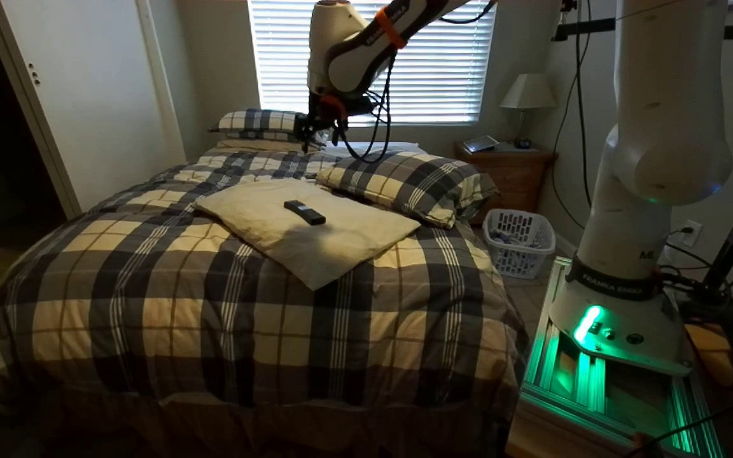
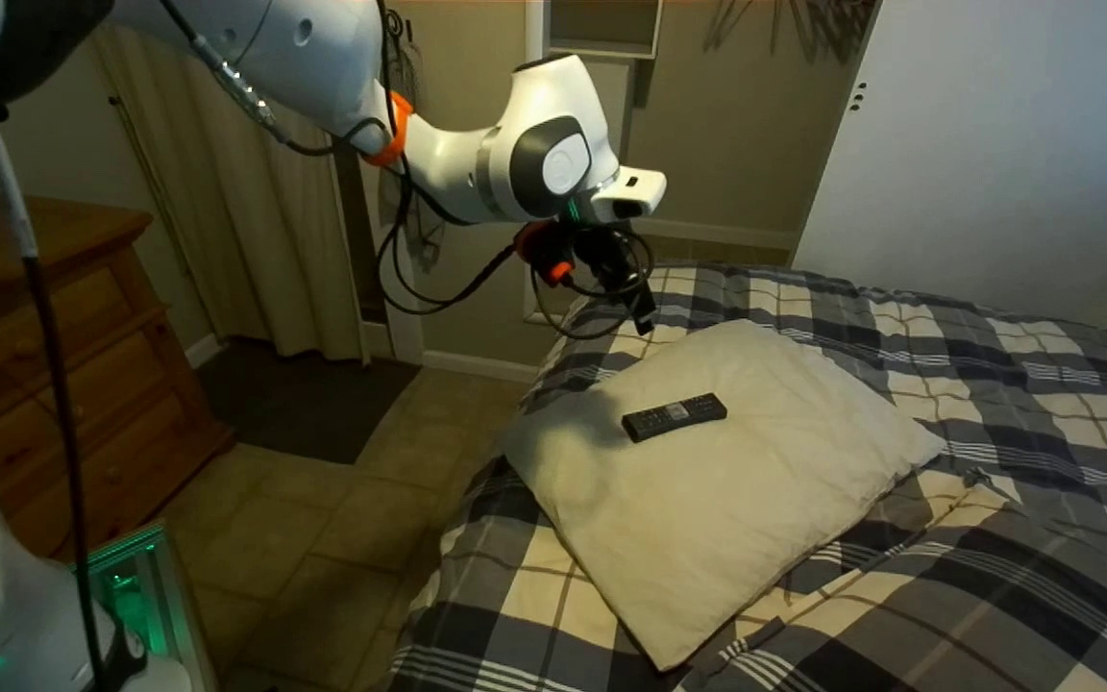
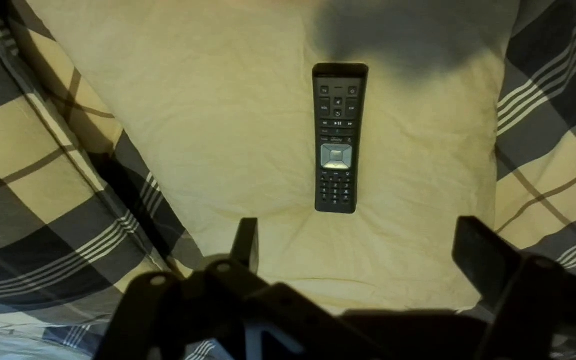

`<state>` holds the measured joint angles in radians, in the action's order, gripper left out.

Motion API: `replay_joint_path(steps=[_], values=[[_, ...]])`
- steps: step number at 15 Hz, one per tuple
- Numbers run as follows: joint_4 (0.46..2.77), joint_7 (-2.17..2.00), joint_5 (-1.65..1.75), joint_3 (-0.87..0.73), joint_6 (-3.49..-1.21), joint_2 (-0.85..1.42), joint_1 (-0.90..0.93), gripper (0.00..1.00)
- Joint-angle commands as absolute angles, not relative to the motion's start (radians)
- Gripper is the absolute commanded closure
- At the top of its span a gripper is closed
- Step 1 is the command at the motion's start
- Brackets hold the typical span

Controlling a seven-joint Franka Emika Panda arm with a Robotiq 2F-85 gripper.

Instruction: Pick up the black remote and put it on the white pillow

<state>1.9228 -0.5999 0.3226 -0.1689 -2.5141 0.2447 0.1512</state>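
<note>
Wrist view showed the black remote (image 3: 336,135) face up on the white pillow (image 3: 273,150); the gripper (image 3: 359,245) hung above, its jaws wide apart; in an exterior view, a plaid pillow (image 1: 404,181) lay beside the white one.

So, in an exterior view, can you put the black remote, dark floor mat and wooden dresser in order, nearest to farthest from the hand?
1. Black remote: nearest, on the white pillow, lower than the hand.
2. Dark floor mat: to the picture's left, by the curtain.
3. Wooden dresser: farthest, at the picture's left edge.
</note>
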Motion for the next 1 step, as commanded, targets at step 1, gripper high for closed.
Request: replay_joint_path(steps=[1], values=[[1.921, -0.602, 0.328, -0.149, -2.511, 0.245, 0.132, 0.00]])
